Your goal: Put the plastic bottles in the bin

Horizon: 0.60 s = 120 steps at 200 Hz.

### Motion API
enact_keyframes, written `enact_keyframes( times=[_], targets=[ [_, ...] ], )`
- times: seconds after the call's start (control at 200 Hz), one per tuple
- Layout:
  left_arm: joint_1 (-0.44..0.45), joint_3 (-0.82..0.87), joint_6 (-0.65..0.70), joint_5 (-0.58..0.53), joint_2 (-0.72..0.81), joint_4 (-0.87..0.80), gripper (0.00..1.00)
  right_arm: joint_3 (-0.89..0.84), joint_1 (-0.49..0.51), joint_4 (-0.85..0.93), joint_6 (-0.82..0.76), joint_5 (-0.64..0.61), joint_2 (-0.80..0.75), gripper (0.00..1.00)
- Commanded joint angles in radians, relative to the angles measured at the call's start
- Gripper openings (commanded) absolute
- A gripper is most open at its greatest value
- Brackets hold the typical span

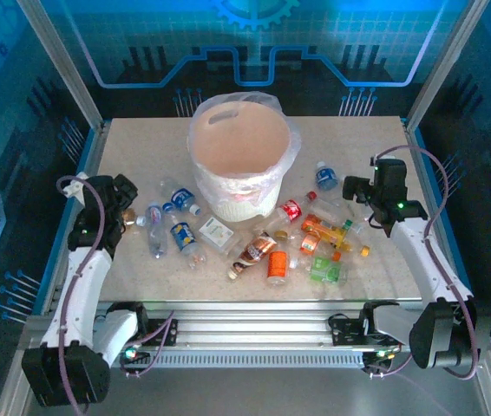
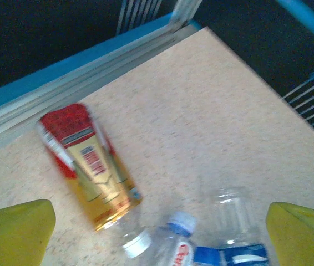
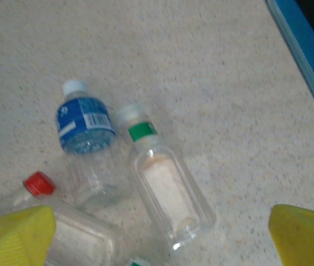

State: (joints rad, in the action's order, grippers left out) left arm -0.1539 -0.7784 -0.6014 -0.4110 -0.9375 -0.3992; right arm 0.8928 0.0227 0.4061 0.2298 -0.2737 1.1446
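The large round white bin (image 1: 238,189), lined with a clear plastic bag and pinkish-tan inside, stands upright at the far middle of the speckled beige table (image 1: 358,139). The small plastic bottles (image 1: 277,260) lie scattered on the table in front of the bin and to either side of it.

The left claw (image 1: 127,211) hangs at the left side of the table, near a few of them. In the left wrist view the left claw (image 2: 160,221) has its yellow fingers (image 2: 13,233) spread as wide as the frame, with nothing between them and nothing touched. Beyond it lie a red-and-yellow-labelled clear bottle, a clear blue-capped bottle (image 2: 176,244) and a clear bottle with a blue label (image 2: 234,238), all on their sides.

The right claw (image 1: 360,191) hangs at the right side, just beside the bottles there. In the right wrist view the right claw (image 3: 160,221) is likewise fully spread, its yellow fingers (image 3: 304,233) gripping nothing. Ahead of it lie a white-capped bottle with a blue label (image 3: 85,133), a clear bottle with a green neck band (image 3: 168,194) just beside it, and a clear red-capped bottle (image 3: 62,233) close to the left finger; whether they touch cannot be told.
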Motion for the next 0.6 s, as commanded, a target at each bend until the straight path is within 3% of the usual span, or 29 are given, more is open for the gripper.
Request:
enact_keyframes(
  times=[0.0, 0.205, 0.595],
  targets=[
    [-0.051, -0.037, -0.043, 0.034, -0.057, -0.092, 0.99, -0.003, -0.014, 0.079, 0.041, -0.036, -0.009, 1.0],
    [-0.131, -0.047, -0.07, 0.109, -0.15, -0.099, 0.99, 0.007, -0.015, 0.089, 0.043, -0.034, 0.013, 1.0],
    [-0.157, -0.034, -0.092, 0.131, -0.212, -0.097, 0.99, 0.024, -0.016, 0.079, 0.055, -0.027, 0.073, 1.0]
  ],
)
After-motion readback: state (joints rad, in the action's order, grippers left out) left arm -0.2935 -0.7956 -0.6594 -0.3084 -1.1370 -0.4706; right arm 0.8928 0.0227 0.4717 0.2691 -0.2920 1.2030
